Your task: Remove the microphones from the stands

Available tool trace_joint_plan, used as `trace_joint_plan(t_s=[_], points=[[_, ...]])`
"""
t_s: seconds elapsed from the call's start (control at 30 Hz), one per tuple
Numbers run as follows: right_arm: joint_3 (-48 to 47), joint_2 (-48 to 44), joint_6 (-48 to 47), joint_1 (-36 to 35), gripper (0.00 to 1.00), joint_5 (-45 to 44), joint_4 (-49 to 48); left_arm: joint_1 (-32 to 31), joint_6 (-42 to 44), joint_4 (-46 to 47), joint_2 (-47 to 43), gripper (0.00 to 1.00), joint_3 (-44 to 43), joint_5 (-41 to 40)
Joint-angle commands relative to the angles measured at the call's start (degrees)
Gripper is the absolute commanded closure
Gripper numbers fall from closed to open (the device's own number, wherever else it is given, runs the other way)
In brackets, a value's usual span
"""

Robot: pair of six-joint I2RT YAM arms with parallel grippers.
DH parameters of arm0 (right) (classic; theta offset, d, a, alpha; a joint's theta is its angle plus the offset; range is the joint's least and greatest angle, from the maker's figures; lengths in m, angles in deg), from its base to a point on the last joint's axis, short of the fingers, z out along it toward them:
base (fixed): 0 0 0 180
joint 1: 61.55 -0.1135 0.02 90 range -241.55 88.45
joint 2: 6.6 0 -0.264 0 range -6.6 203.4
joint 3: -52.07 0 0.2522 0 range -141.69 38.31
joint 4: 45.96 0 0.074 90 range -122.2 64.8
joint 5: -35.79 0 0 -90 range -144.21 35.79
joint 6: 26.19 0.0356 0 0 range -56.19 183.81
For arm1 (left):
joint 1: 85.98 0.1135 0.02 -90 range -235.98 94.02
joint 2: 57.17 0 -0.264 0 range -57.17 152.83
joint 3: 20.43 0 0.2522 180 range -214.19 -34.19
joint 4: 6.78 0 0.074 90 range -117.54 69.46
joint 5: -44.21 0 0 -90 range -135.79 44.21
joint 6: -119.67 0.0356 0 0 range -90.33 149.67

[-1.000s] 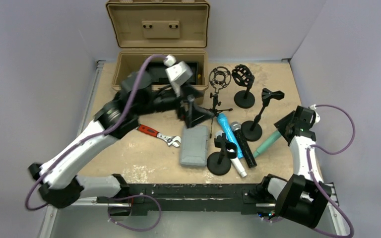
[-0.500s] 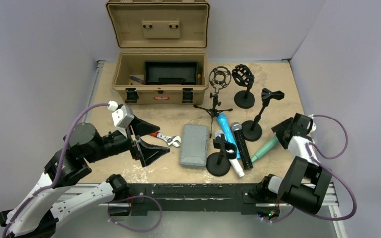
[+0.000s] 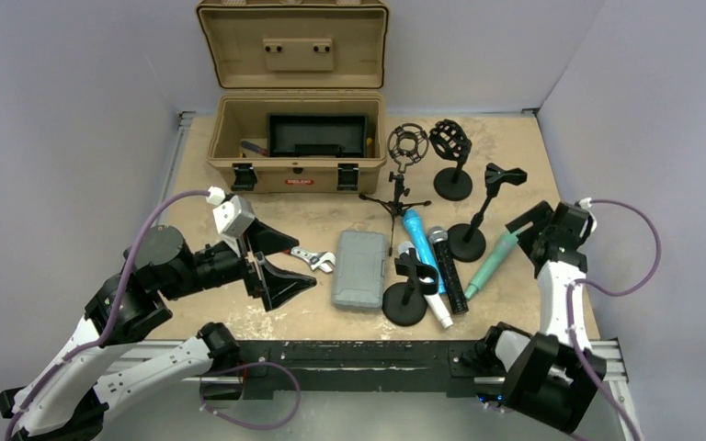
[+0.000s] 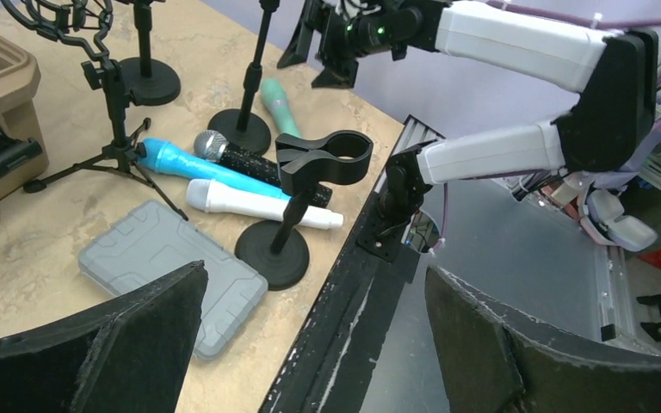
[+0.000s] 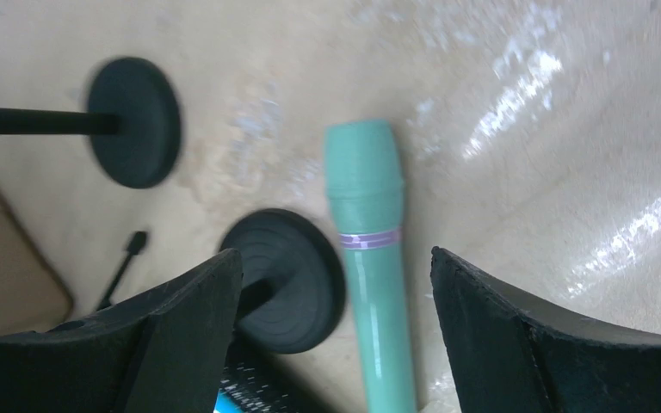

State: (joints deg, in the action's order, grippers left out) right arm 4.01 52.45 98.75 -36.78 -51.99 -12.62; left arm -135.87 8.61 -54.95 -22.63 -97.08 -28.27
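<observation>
Two pincers, both apart, read from left to right. My left gripper (image 3: 300,266) hangs wide and empty over the near left of the table (image 3: 239,312). It has drawn back from its far reach by the tripod stand (image 3: 395,188) a second ago.

At right, the green microphone (image 3: 489,265) lies flat on the table, just beside the base of an empty clip stand (image 3: 480,213). My right gripper (image 3: 528,235) sits over its upper end. A second ago those fingers were much closer together about it; they have since spread. I judge the microphone released and off its stand, so the task looks all but done, with only the withdrawal left.

The top view leaves the gap unclear. The right wrist view shows bare table to the right of the green barrel, the stand's base close on its left, and neither finger touching it. Only the left wrist view shows my right arm from the side, raised above the tabletop.
</observation>
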Motion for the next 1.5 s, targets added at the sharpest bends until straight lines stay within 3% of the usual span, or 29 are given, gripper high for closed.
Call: trace_joint_plan(t_s=[0.0, 0.27, 0.43, 0.6, 0.93, 1.47], points=[[-9.94, -7.67, -2.36, 0.10, 0.22, 5.38, 5.56, 0.14, -1.54, 1.85, -0.61, 0.06, 0.05, 1.51], [-23.65, -16.80, -3.21, 0.10, 0.24, 7.88, 9.16, 0.14, -1.00, 1.78, -0.70, 0.05, 0.84, 3.10], [-29.27, -17.16, -4.09, 0.10, 0.25, 10.03, 11.55, 0.14, -0.67, 1.41, -1.12, 0.05, 0.75, 3.83], [-27.22, -16.79, -4.08, 0.05, 0.24, 25.17, 5.09, 0.09, -0.09, 0.64, -1.34, 0.05, 0.83, 3.96], [-20.22, -13.79, -2.95, -0.17, 0.25, 35.68, -6.15, 0.13, -0.36, 1.69, 0.04, 0.04, 0.71, 4.61], [-13.14, -10.22, -1.67, -0.17, 0.59, 35.48, -9.48, 0.14, -1.97, 2.64, 2.33, 0.05, 0.59, 6.62]])
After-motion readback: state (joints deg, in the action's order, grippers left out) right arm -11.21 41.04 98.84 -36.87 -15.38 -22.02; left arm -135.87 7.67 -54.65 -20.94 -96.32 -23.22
